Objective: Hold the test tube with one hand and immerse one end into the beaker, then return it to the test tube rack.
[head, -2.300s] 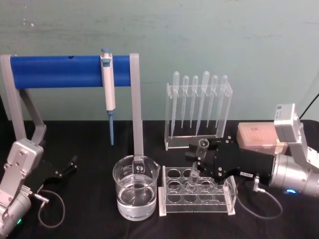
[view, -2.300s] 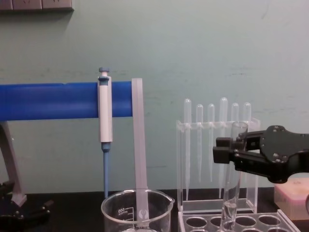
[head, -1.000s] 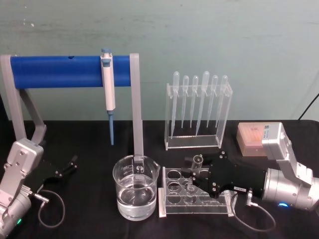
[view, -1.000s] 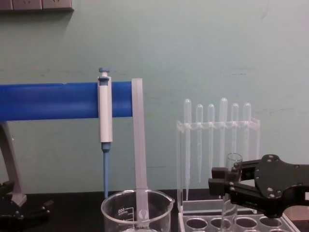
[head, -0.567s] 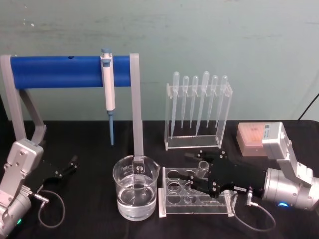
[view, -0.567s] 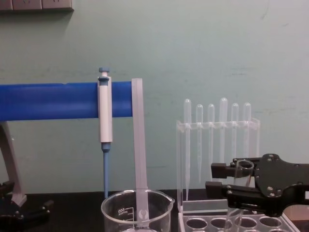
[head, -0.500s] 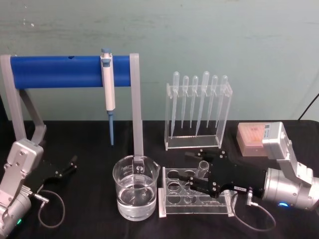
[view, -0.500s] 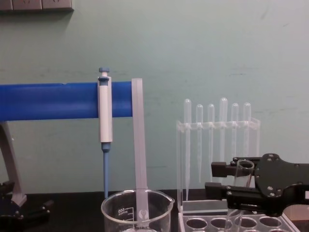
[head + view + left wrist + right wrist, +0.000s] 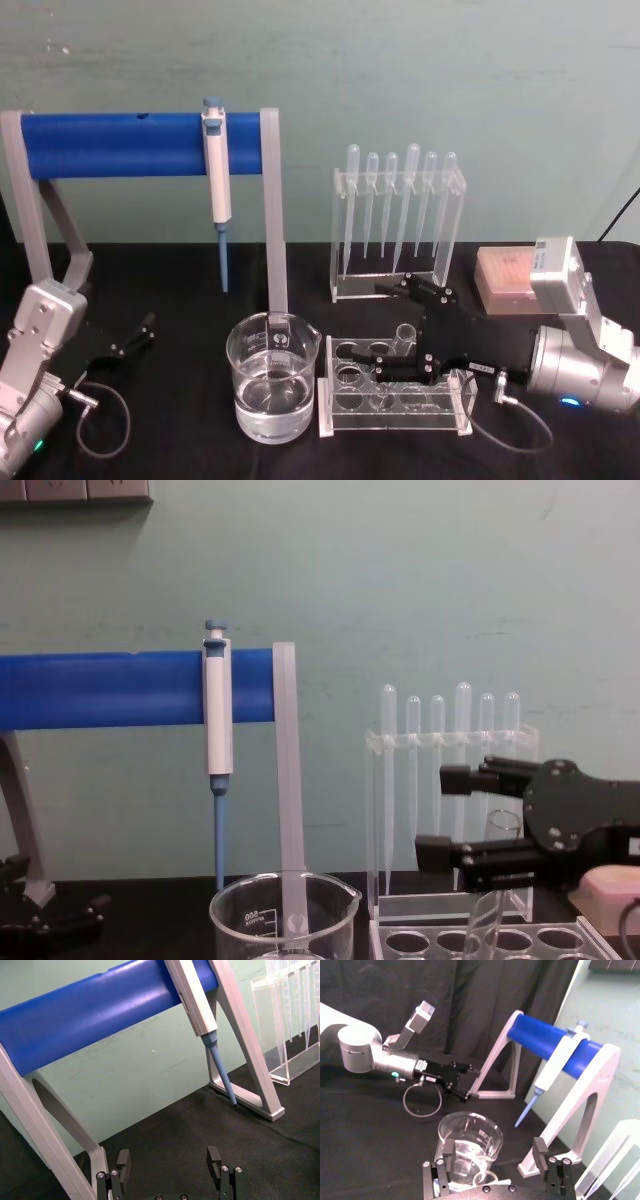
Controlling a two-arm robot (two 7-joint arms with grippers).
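glass, thin and smooth: the test tube (image 9: 403, 345) looks light, stiff, slippery and easy to crack, so a soft pinch on the upper wall just under the flared rim, kept upright, seems the safest hold. it stands in the clear rack (image 9: 394, 398) near the front edge of the black worktop (image 9: 180, 300), leaning a little, its rim between the fingers of the right gripper (image 9: 405, 325). those fingers are spread, one on each side of the tube and not pressing it, as the chest view shows (image 9: 505, 825). the beaker (image 9: 272, 375) sits just left of the rack, partly filled with clear liquid.

the left gripper (image 9: 140, 335) rests by the left edge of the worktop, spread and holding nothing.

count: one test tube, one beaker, one rack with eight round holes, six plastic pipettes (image 9: 398, 205) hanging in a clear stand (image 9: 390, 285) toward the back, one white-and-blue pipettor (image 9: 217, 180) on the blue bar stand (image 9: 120, 143), one pinkish box (image 9: 510, 275) by the right edge.
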